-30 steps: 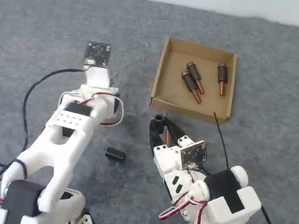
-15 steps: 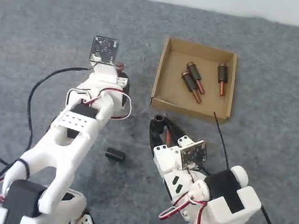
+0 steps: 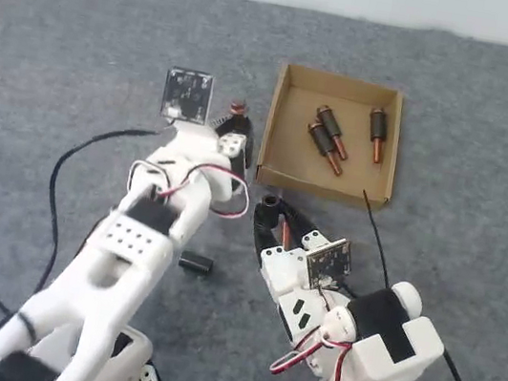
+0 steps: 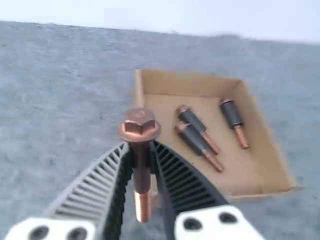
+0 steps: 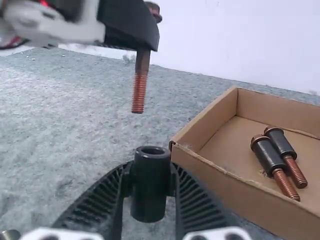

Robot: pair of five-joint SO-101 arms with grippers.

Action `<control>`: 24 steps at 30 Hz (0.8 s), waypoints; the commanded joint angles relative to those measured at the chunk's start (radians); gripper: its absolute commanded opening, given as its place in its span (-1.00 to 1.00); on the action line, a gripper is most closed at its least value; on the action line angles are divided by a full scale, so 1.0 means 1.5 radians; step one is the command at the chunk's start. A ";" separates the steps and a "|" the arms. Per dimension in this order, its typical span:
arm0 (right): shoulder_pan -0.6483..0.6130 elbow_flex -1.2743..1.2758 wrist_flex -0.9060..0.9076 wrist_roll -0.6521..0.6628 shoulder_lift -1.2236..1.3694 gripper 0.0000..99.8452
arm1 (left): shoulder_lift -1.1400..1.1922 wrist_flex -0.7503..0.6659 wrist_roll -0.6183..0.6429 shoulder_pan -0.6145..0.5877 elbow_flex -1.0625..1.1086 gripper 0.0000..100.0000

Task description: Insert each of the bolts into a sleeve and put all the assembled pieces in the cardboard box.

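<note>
From above, the left gripper (image 3: 236, 128) is up beside the left wall of the cardboard box (image 3: 270, 121), and a copper bolt (image 3: 238, 108) pokes out of it, head showing. Just below the box's near wall the right gripper (image 3: 270, 212) is clamped on a black sleeve (image 3: 272, 200), open end up. A loose sleeve (image 3: 195, 262) lies on its side on the grey table (image 3: 74, 46), between the two arms. Inside the box sit three assembled pieces (image 3: 324, 146), well apart from both grippers. Over to the left wrist view: the fingers are pinched tight on the bolt (image 4: 140, 160), gripping the shank, hex head on top and threads hanging clear underneath. Beyond it there's the box (image 4: 138, 87) with the three pieces (image 4: 197, 144) lying on its floor. And the right wrist view: the jaws hug the sleeve (image 5: 149, 182) upright, its bore wide open. The left gripper (image 5: 131, 27) hangs above it with the bolt (image 5: 140, 85) pointing threads-down, off the sleeve's mouth and not touching it. The box's (image 5: 210, 125) corner stands just beside the sleeve, with two of the pieces (image 5: 272, 165) in sight.
</note>
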 commanded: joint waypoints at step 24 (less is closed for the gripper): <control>-0.004 0.011 0.001 0.012 -0.001 -0.99 | -0.332 0.023 0.016 0.130 0.154 -0.97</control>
